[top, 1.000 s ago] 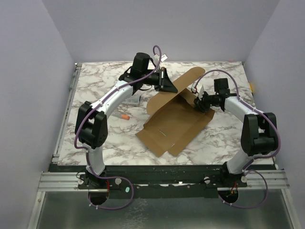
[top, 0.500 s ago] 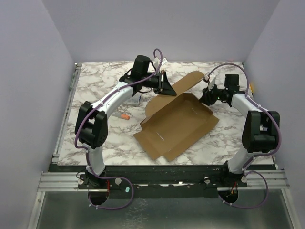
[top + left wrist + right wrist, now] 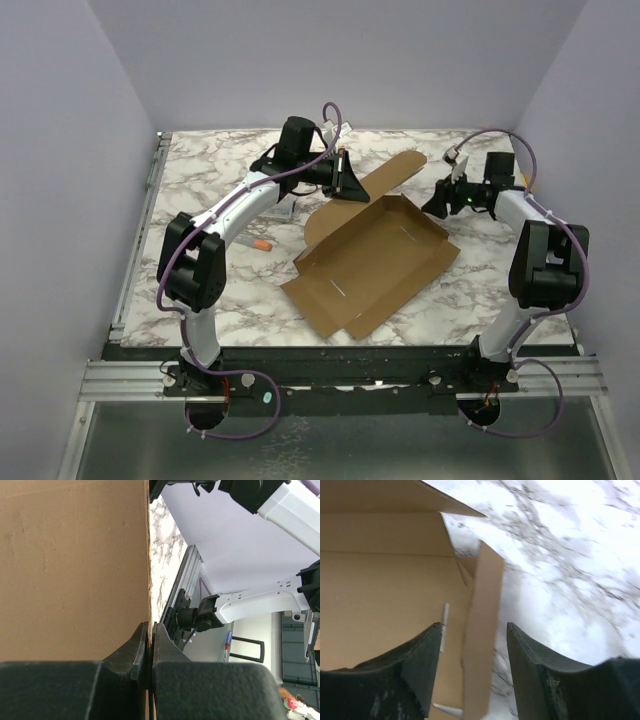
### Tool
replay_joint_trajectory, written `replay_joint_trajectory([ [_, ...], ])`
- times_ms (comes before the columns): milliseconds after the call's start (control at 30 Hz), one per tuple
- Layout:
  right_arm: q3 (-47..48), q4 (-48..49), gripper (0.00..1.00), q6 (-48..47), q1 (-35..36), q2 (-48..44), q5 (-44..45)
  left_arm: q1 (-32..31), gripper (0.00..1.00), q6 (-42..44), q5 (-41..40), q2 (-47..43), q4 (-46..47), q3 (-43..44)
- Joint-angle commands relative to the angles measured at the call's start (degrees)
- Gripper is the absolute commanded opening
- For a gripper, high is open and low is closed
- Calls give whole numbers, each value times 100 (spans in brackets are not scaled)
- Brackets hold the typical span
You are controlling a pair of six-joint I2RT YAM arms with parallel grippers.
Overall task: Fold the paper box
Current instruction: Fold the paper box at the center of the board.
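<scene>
Judge the fold early: find the paper box (image 3: 375, 258) lying open, inside face up, near the middle of the table (image 3: 480, 290) and skewed to its edges. See the walls at its far end partly raised and a large lid flap angled up toward the table's far edge. See the near flaps and tabs flat on the marble, no corner locked, no tab visibly in a slit. Reckon the near walls left to raise, the tabs left to tuck and the lid left to close. Note plain brown cardboard, crisp creases and two short pale slits in the floor panel. Find the left gripper (image 3: 151, 630) pressed together on the edge of the lid flap at the box's far side, pinching the board. Find the right gripper (image 3: 474, 627) spread, just off the box's far right corner, with a short end flap standing between the jaws, untouched as far as can be told.
</scene>
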Motion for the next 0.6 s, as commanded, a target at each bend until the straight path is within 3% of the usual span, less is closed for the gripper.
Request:
replay_joint_trajectory([
  [0,38,-365,62,-173,-219,-109,-133,-36,0,172,99,-50,-105,8],
  [167,-182,-463,65,-587,-212,-57,-5,-40,0,151,71,-27,-126,99],
  [400,-218,-567,62,-1260,-173,124,169,-54,0,95,76,-27,-127,104],
  [567,-105,-855,43,-1838,-165,207,312,-92,0,84,50,3,-143,100],
])
